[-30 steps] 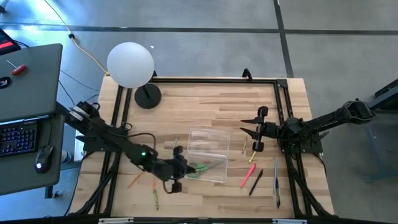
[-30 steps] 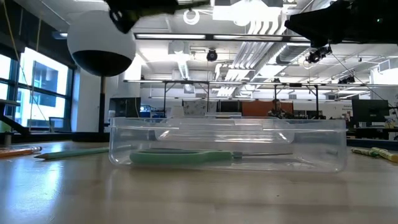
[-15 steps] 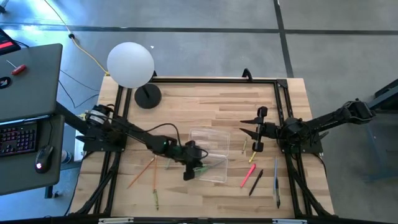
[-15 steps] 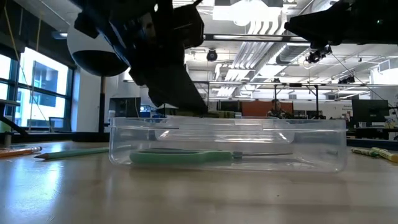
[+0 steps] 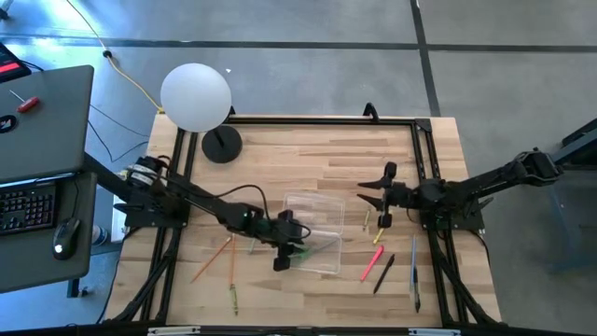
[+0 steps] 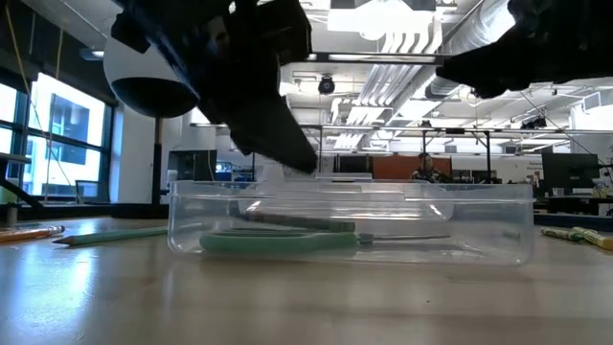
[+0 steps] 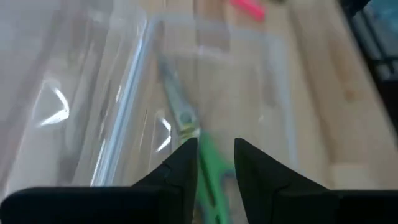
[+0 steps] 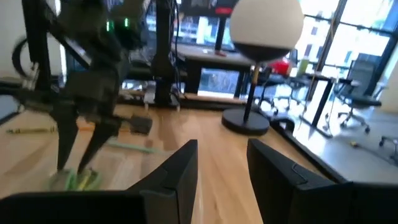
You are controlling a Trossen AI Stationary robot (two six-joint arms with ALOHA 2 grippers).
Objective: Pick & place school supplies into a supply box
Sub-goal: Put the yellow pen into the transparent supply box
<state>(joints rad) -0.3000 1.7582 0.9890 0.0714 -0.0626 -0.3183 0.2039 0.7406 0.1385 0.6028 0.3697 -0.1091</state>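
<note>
The clear supply box (image 5: 313, 235) stands mid-table, with green-handled scissors (image 6: 278, 241) and a thin dark stick (image 6: 299, 224) lying in it. My left gripper (image 5: 285, 250) hangs open just above the box's near left end (image 6: 287, 144). In the left wrist view its fingertips (image 7: 216, 155) stand over the scissors' green handle (image 7: 211, 177) without touching it. My right gripper (image 5: 381, 201) waits open above the table to the right of the box (image 8: 221, 162). Loose supplies lie on the wood: an orange pencil (image 5: 213, 259), a green pencil (image 5: 233, 297), a pink pen (image 5: 373, 263) and a black pen (image 5: 383, 273).
A white globe lamp (image 5: 196, 96) on a black base (image 5: 222, 145) stands at the far left. Small yellow-green pieces (image 5: 367, 219) lie between the box and my right gripper, and a blue pen (image 5: 414, 280) lies at the near right. A black frame (image 5: 424, 168) edges the table.
My left gripper has swung from the near left of the box toward the table's right and far side and has come down over the box. It has let go of a thin stick, which now lies in the box on the scissors.
</note>
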